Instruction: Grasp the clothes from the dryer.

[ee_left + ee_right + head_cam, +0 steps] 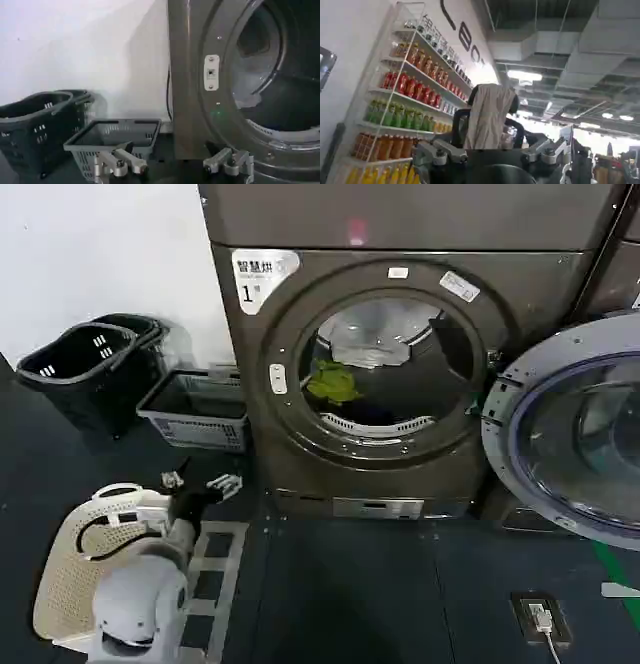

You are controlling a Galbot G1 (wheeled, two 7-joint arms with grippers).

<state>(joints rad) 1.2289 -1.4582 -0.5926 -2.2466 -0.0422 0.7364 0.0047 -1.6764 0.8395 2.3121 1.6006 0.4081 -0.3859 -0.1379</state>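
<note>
The dryer point(400, 354) stands in front of me with its round porthole uncovered and its door point(575, 434) swung out to the right. The clothes point(335, 382), a small yellow-green bundle with a dark blue piece beneath, lie at the drum's front left. My left gripper point(200, 482) hovers low, left of the dryer's bottom corner, well short of the porthole. In the left wrist view it point(175, 167) is open and empty, facing the dryer's front point(192, 100). My right gripper point(492, 152) is open and empty, pointing away towards a drinks shelf point(405, 95).
Two stacked black baskets point(85, 364) and a grey basket point(195, 409) sit on the floor left of the dryer. A white laundry basket point(70, 569) lies beside my body. A floor socket point(540, 616) with a cable sits at the lower right.
</note>
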